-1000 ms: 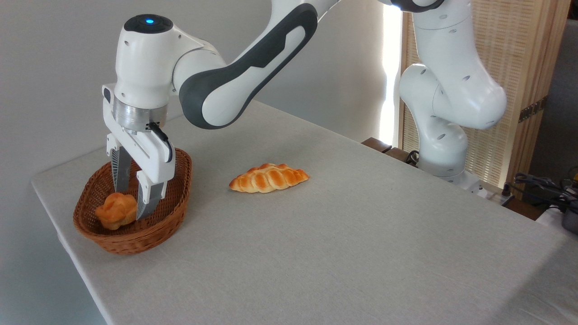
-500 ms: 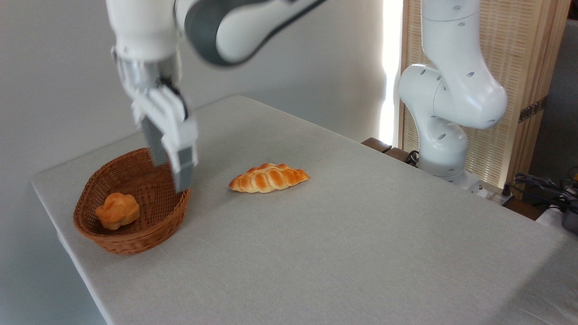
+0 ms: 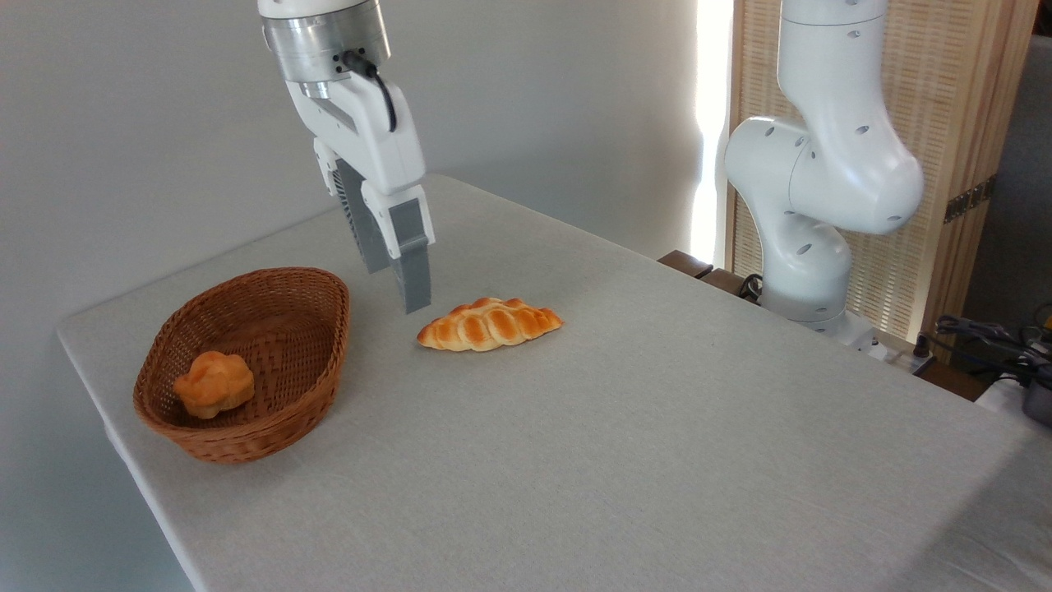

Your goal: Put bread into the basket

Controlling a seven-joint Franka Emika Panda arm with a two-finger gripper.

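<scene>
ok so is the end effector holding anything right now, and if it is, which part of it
Nothing is held. The end effector hangs empty above the table, while the bread lies loose inside the basket.

views: one fixed camera | position: in front of the grey cloth-covered counter [image 3: 625, 460], raised, off its near corner | facing: down and across toward the pale wall [image 3: 123, 123] and slatted wooden screen [image 3: 970, 123] | range: middling, most of counter top in frame, white arm base [image 3: 809, 247] at right, arm's top cropped
</scene>
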